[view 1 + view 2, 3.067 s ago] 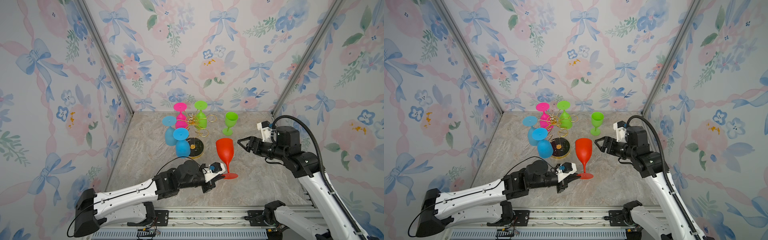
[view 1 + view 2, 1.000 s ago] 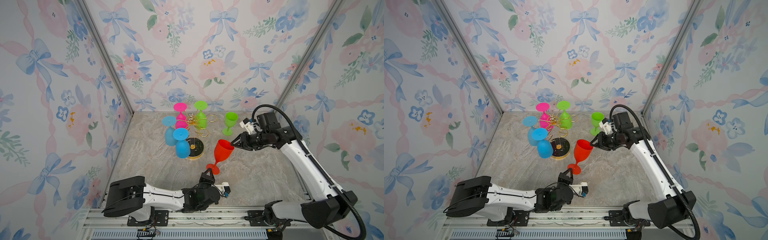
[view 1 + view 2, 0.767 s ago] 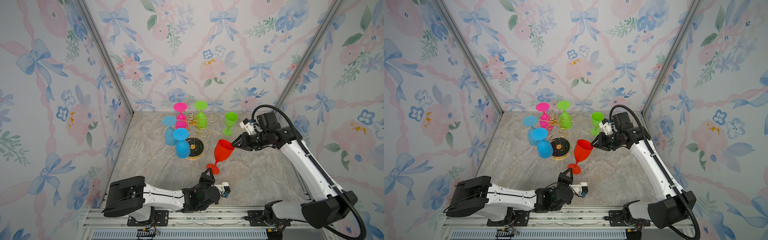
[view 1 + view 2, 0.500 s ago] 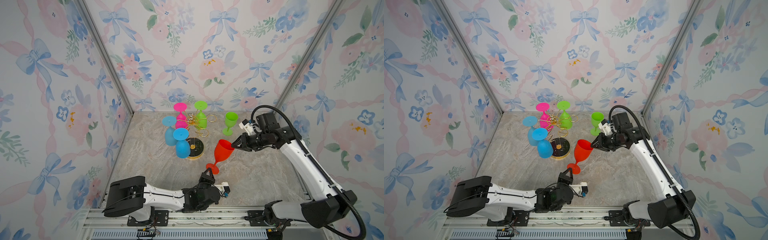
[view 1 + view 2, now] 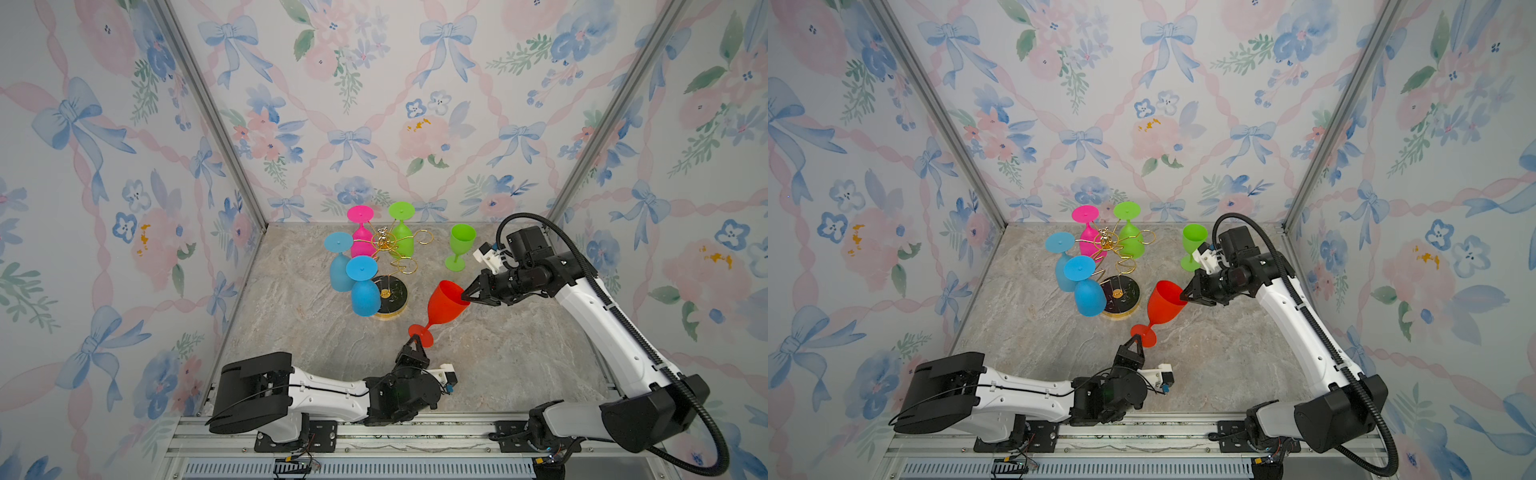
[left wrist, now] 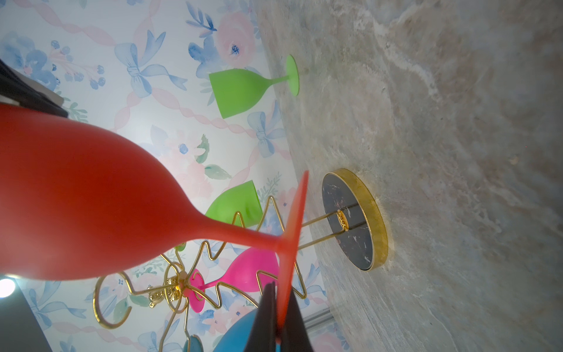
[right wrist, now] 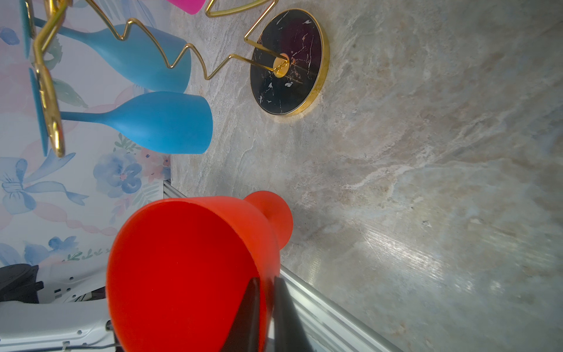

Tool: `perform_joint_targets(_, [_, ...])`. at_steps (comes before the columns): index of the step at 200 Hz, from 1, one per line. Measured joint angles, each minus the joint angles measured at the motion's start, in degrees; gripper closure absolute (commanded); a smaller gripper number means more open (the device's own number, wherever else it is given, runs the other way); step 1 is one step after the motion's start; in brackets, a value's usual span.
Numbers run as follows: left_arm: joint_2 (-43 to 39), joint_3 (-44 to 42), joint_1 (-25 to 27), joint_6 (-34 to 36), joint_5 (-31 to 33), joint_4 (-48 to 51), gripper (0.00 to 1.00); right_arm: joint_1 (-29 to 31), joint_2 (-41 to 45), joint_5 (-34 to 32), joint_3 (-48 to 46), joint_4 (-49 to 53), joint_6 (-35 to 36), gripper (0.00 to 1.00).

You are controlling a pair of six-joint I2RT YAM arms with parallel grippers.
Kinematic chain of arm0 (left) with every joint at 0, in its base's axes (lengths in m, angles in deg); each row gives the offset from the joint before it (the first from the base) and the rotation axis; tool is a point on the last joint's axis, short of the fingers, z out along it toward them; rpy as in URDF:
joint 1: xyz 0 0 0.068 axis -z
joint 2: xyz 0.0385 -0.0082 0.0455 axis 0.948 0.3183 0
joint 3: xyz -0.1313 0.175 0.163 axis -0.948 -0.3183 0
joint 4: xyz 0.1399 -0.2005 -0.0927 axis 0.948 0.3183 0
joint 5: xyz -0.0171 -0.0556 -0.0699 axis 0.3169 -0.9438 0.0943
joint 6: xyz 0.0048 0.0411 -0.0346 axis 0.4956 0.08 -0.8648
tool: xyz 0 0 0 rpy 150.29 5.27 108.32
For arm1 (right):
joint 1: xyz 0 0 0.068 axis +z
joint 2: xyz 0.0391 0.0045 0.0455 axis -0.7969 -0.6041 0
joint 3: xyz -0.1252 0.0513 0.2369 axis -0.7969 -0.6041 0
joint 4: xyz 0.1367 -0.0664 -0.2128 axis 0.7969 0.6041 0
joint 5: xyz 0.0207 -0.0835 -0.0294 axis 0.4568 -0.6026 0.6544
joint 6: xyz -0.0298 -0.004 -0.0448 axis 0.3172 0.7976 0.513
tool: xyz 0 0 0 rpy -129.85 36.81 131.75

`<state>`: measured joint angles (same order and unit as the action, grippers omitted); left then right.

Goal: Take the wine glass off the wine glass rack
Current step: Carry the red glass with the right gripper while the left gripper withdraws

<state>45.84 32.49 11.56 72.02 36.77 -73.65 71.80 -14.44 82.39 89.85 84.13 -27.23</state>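
A red wine glass hangs tilted above the table, off the wine glass rack. My left gripper is shut on the edge of its round foot from below. My right gripper is shut on the bowl's rim, one finger inside the bowl and one outside. The rack's round black base stands just left of the red glass. In both top views, two blue glasses, a pink one and a green one hang upside down on the rack's arms.
A green wine glass stands upright on the marble table behind my right gripper. Papered walls enclose the table on three sides. A metal rail runs along the front edge by the arm bases.
My right gripper's jaws have closed on the red glass's rim. The glass stays tilted between both grippers and has shifted; the left arm has moved lower.
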Motion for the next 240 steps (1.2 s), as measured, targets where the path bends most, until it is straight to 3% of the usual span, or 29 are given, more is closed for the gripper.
perform_joint_targets(25, [0.00,-0.74,0.26,1.07,0.39,-0.44,1.00,0.02,-1.03,-0.98,0.00,0.98,0.04,0.96])
perform_joint_targets(137, [-0.76,-2.93,1.81,1.22,-1.42,-1.31,0.75,1.36,-3.26,-1.77,0.85,3.32,1.68,1.00])
perform_joint_targets(164, [-0.83,-2.93,2.12,0.46,-2.40,-1.29,0.61,1.36,-3.26,-1.97,1.38,3.63,1.77,1.00])
perform_joint_targets(240, [-4.90,-2.93,2.82,-5.01,-5.31,-1.27,0.37,-0.81,-2.58,-3.72,1.40,3.26,1.73,1.00])
